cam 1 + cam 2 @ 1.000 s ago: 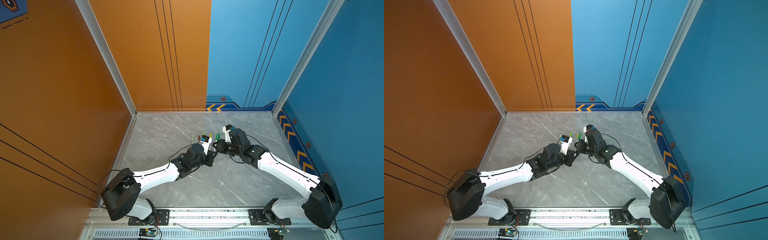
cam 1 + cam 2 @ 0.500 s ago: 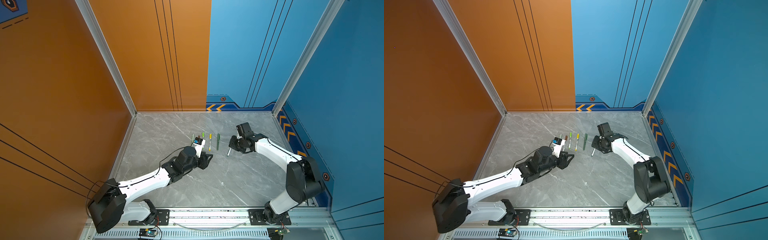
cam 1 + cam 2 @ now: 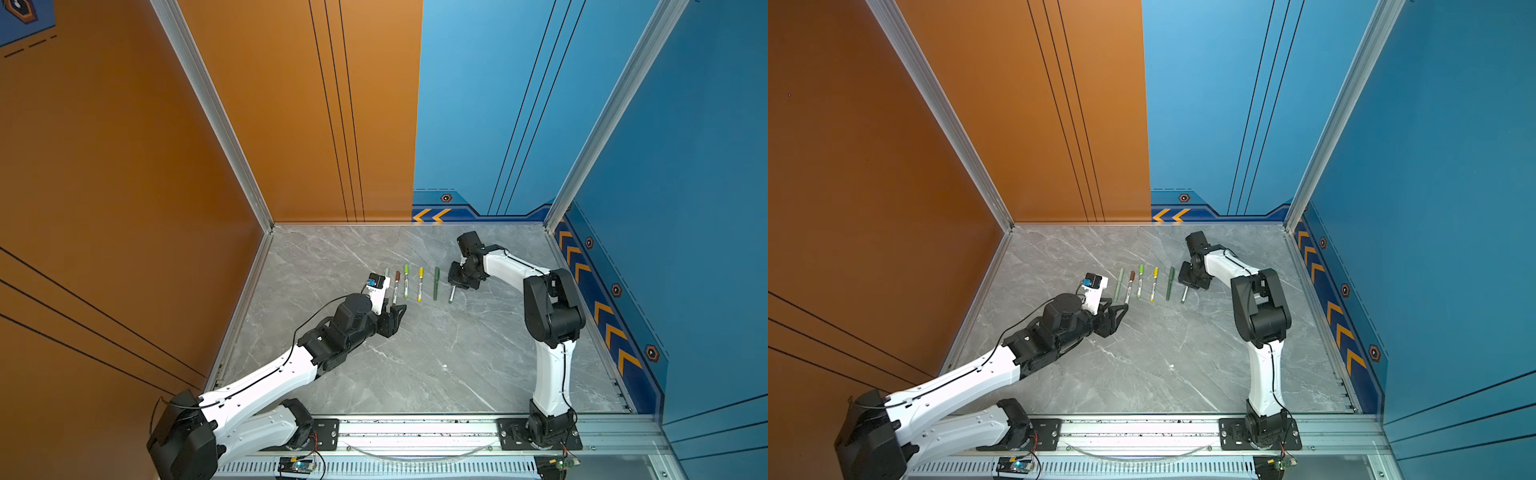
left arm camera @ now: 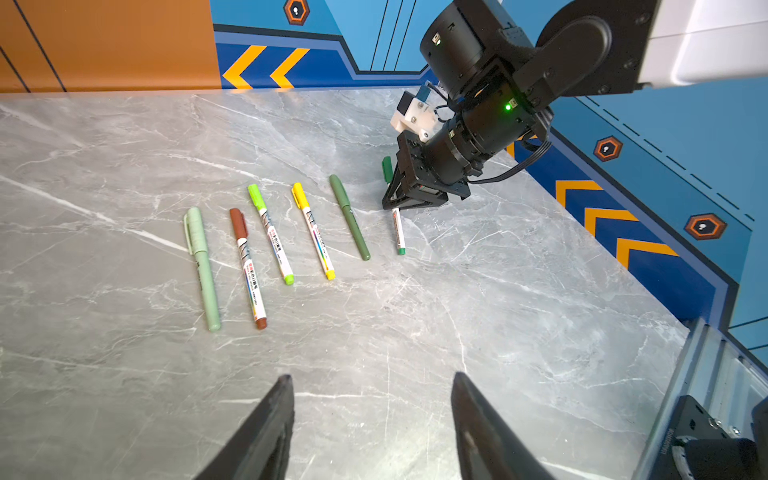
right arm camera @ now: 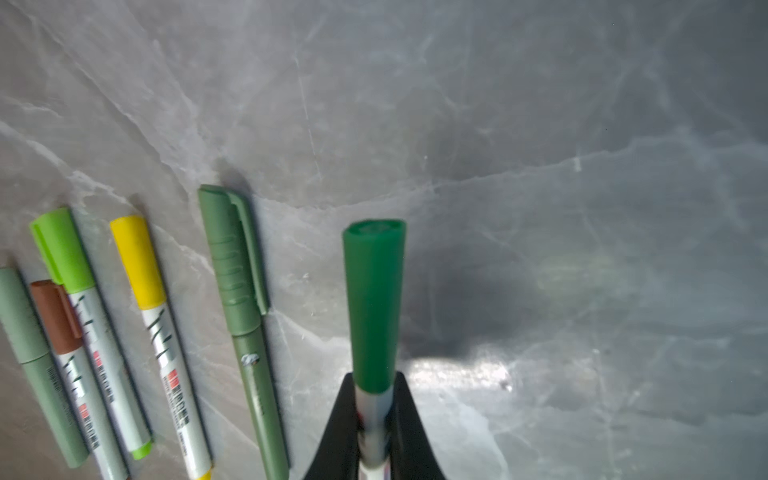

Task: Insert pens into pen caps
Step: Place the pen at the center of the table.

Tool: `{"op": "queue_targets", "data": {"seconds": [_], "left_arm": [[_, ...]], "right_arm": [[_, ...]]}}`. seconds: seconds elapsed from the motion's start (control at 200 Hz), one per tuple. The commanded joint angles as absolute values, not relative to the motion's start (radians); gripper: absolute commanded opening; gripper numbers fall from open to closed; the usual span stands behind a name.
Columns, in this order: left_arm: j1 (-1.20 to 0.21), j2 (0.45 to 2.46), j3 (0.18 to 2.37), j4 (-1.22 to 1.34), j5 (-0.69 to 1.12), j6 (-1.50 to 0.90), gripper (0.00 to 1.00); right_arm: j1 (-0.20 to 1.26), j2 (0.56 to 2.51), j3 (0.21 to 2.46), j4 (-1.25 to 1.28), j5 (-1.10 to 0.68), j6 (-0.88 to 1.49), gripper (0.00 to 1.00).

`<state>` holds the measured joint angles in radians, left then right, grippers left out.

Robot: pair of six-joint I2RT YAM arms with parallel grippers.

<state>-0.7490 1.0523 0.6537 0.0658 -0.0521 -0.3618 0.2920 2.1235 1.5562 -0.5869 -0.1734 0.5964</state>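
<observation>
Left wrist view: the left gripper (image 4: 372,376) has its jaws well apart w/ nothing btw. them, over bare worktop (image 4: 457,311) near the close ends of the row. One sec. before, both grippers were pressed together above the row. Now the arms are well apart, and the left one has pulled back toward its own side.

The right gripper (image 5: 374,378) is clamped on the white barrel of the dark-green-capped pen (image 5: 374,303), w/ the cap pointing out ahead of the jaws. It has gone to the right end of the row, just beside the dark green pen (image 4: 350,218), low over the worktop. Whether the pen's tail touches the stone, I cannot tell.

The other four lie as before, all capped, side by side: sage pen (image 4: 202,266), brown pen (image 4: 248,270), light green pen (image 4: 270,235), yellow pen (image 4: 313,232).
</observation>
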Motion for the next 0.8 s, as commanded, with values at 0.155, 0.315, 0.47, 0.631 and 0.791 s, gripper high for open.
{"op": "queue_targets", "data": {"seconds": [0.155,0.315,0.47,0.631,0.791], "left_arm": [[-0.712,1.037,0.644,0.029,-0.059,-0.348,0.61],[-0.695,1.039,0.647,0.028,-0.058,-0.354,0.62],[-0.667,1.034,0.655,0.011,-0.055,-0.36,0.63],[-0.623,1.019,0.688,-0.051,-0.087,-0.342,0.64],[-0.54,0.975,0.722,-0.123,-0.218,-0.311,0.68]], "right_arm": [[0.292,2.219,1.637,-0.647,-0.18,0.575,0.08],[0.298,2.229,1.64,-0.647,-0.163,0.572,0.2],[0.302,2.2,1.636,-0.647,-0.149,0.562,0.24],[0.303,2.114,1.622,-0.65,-0.143,0.551,0.28],[0.313,1.89,1.544,-0.636,-0.097,0.521,0.35]]}}
